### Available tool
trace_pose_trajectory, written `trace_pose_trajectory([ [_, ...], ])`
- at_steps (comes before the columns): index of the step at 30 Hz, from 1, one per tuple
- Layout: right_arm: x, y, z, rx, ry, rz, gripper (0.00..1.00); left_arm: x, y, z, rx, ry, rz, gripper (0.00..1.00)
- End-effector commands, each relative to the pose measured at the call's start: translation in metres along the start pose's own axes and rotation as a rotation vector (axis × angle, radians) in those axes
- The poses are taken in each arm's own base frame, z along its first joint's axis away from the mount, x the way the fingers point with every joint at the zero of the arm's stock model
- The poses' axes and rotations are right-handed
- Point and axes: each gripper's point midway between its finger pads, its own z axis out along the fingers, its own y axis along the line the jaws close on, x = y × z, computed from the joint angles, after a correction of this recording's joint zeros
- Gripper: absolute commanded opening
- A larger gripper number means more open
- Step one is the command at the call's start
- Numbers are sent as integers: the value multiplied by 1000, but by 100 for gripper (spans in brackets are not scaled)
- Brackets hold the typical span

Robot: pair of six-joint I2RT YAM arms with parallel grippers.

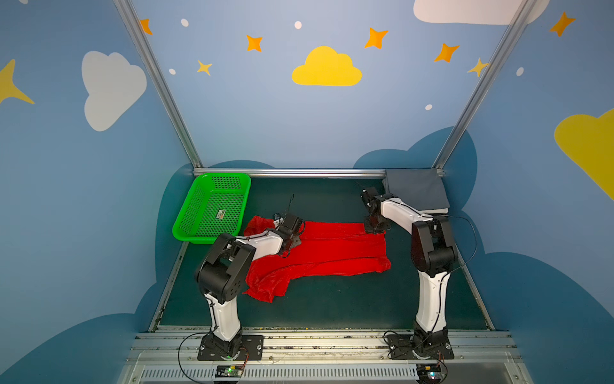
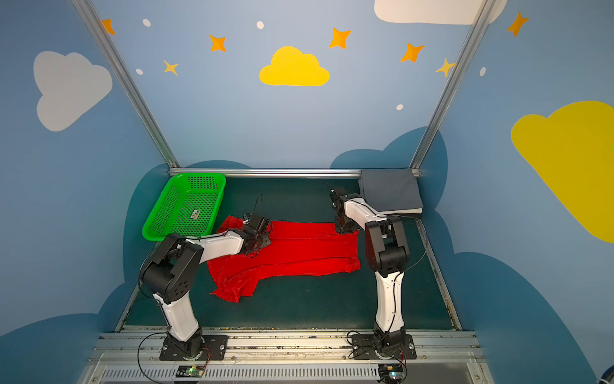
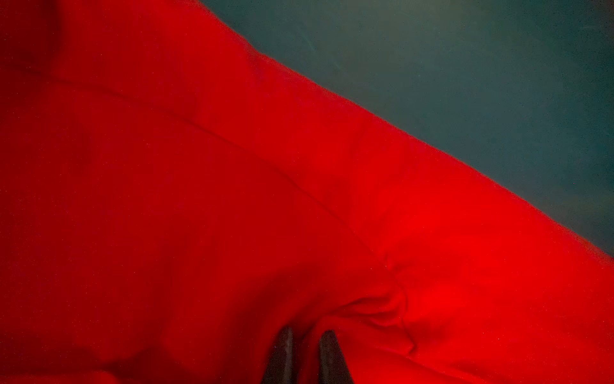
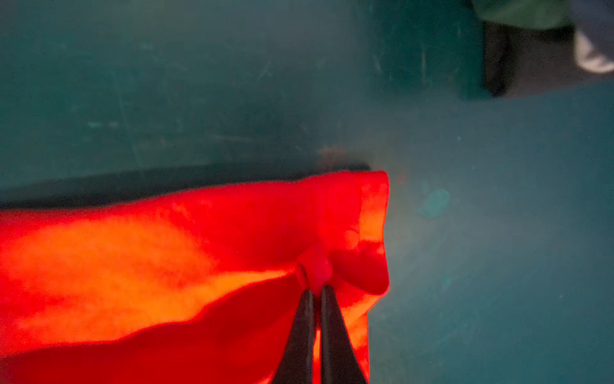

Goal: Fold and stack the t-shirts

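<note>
Red t-shirt (image 1: 332, 252) cloth looks soft, light and limp, likely to sag between grips; hems and corners suit best. Right gripper (image 4: 317, 292) pinches a corner fold at its fingertips; left gripper (image 3: 307, 335) nips a bunched pleat between narrow fingers, fabric spreading beyond them

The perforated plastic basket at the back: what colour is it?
The perforated plastic basket is bright green, clearest in a top view.

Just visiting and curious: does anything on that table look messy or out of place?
Only the red t-shirt: its near-left part lies bunched and wrinkled, unlike the neatly folded grey shirt in the far right corner. The left end effector and right end effector each pinch its cloth.
</note>
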Motion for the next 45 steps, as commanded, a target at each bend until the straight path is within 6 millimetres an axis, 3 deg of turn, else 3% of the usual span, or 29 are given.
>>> trace_pose_trajectory([
  [1, 7, -15, -23, 44, -40, 18, 0, 21, 26, 12, -77, 69, -4, 13],
  [11, 52, -21, -13, 46, -58, 63, 0, 24, 39, 18, -96, 85, -75, 10],
  [21, 64, -21, -18, 15, -45, 75, 10, 24, 39, 23, -104, 99, -83, 10],
  [24, 68, -19, -19, -13, -39, 85, 20, 23, 39, 23, -104, 100, -84, 11],
  [29, 76, -14, -20, -87, -8, 110, 20, 20, 40, 23, -102, 100, -89, 11],
  [33, 84, -16, -17, -106, 15, 132, 11, 18, 40, 24, -99, 102, -95, 12],
  [45, 119, -24, -27, -141, 71, 176, 12, 14, 35, 23, -82, 103, -94, 12],
])
